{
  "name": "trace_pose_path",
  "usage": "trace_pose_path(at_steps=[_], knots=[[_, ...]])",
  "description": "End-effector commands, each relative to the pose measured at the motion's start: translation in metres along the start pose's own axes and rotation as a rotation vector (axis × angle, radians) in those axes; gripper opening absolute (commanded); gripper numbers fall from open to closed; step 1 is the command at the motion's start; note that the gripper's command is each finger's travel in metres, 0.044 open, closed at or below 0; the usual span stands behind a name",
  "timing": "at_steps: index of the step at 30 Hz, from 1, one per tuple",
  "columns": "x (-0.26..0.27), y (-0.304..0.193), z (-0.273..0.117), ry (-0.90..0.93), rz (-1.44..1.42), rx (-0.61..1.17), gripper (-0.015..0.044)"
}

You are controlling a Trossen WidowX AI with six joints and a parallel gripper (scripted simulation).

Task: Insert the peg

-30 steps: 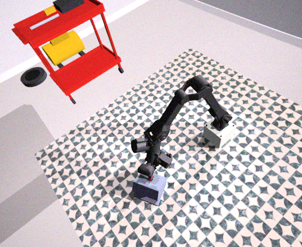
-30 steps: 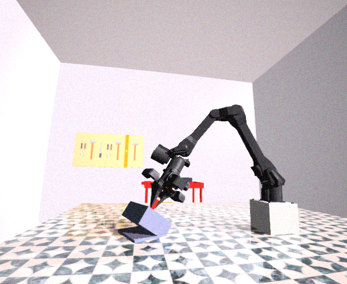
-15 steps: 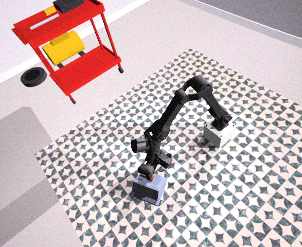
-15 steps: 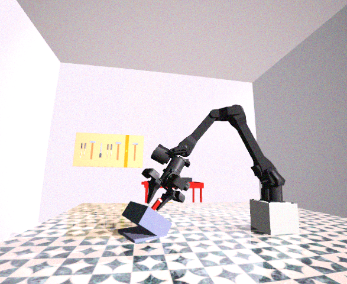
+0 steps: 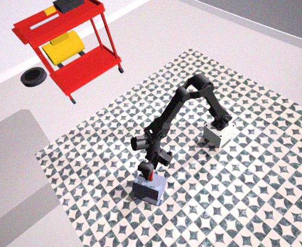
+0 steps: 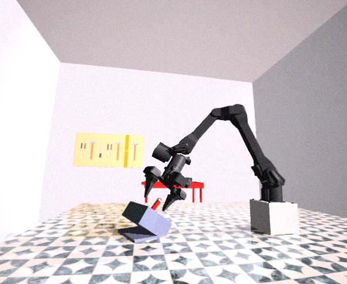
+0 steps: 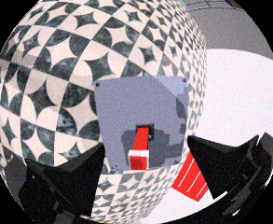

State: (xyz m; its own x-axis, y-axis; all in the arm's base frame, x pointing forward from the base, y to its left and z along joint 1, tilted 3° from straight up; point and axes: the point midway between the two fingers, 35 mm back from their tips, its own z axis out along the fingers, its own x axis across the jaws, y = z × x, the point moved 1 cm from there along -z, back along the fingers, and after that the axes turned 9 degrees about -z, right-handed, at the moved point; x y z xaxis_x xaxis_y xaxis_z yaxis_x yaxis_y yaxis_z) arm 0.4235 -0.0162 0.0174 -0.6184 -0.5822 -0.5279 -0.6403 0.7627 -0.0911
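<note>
The worktop [image 5: 225,186] under me is a broad slab tiled in a checker of pale cream squares and dark green-grey squares, each marked with a four-pointed star of the other shade. Its surface is glossy enough in the exterior view to carry faint reflections. Two things sit directly on it. My white base block [image 5: 218,135] stands toward the far right side. The blue-grey sloped panel [image 5: 148,188] rests well apart from that block, nearer the left edge, tilted up off a thin flat foot that lies flush on the tiles.
</note>
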Motion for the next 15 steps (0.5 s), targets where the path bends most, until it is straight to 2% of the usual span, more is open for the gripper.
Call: trace_pose_path(at_steps=[1,15], knots=[[-0.002,-0.001,-0.010,-0.007,-0.005,0.003,0.0440],[-0.002,-0.003,-0.035,-0.003,-0.002,0.003,0.0440]])
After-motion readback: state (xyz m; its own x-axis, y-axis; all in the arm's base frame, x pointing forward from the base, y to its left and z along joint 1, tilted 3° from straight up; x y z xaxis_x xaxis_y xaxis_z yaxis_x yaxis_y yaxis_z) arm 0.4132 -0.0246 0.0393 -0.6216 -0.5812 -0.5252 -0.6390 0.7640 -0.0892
